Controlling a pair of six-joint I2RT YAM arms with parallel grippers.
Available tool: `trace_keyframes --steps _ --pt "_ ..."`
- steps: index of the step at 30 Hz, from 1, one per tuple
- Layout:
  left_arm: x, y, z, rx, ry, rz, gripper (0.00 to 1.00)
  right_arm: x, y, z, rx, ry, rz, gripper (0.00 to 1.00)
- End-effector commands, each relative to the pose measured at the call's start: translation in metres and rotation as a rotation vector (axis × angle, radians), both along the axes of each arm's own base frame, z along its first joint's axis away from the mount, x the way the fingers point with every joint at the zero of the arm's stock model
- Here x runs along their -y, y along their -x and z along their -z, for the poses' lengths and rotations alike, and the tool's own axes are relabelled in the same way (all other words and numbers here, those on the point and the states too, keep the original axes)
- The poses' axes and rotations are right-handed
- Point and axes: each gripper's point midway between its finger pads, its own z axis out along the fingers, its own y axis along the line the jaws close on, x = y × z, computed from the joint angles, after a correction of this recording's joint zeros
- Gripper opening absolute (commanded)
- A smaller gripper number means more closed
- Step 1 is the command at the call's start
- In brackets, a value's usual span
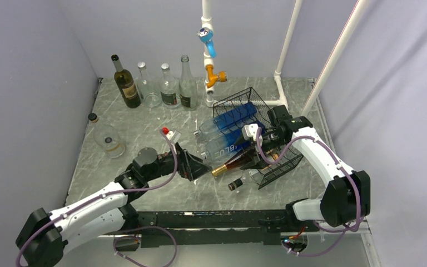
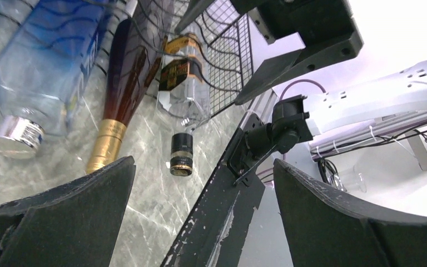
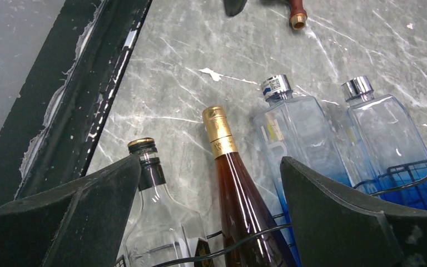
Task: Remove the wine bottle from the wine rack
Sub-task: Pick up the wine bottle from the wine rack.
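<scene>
Bottle position: the dark amber glass wine bottle with a gold foil neck [image 1: 234, 162] lay on its side in the bottom tier of the black wire-mesh wine rack [image 1: 243, 94], its neck poking out of the open front toward the left arm. Two neighbours lay just beside it: a clear glass bottle with a black cap [image 1: 247, 178] on the near side and a blue-tinted square clear bottle [image 1: 222, 147] on the far side.

The left gripper [image 1: 202, 167] had its jaws spread wide with nothing between them, near the foil tip. The right gripper [image 3: 205, 217] was equally wide and empty, above the rack and looking down on the necks.

Judgement: the glass is rigid and smooth, and likely slippery and breakable. Whether the bottle was full, and so heavy, could not be told. The best hold is probably the neck just behind the foil, drawing the bottle straight along its axis so the neighbours are not dragged with it.
</scene>
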Motion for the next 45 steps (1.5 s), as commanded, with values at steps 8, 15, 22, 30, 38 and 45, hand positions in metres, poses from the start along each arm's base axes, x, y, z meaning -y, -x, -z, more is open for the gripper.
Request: trace_keyframes --steps 8,15,22,30,38,45 --pt "0.042 0.018 0.026 -0.043 -0.031 0.036 0.99 -0.001 -0.003 -0.008 0.073 -0.029 -0.005 1.0" --pt "0.067 0.027 0.043 -0.029 -0.129 0.108 0.99 -0.001 -0.003 -0.008 0.076 -0.028 -0.003 1.0" --pt "0.081 0.029 0.06 -0.037 -0.16 0.131 0.99 0.0 -0.004 -0.006 0.076 -0.022 -0.001 1.0" --pt "0.102 0.033 0.074 -0.028 -0.194 0.171 0.99 0.0 -0.004 -0.005 0.074 -0.019 -0.001 1.0" --pt "0.115 0.035 0.085 -0.054 -0.199 0.197 0.98 0.0 -0.005 -0.002 0.07 -0.01 -0.003 1.0" --pt "0.12 0.034 0.092 -0.071 -0.183 0.195 0.98 0.001 -0.005 0.001 0.063 -0.005 -0.002 1.0"
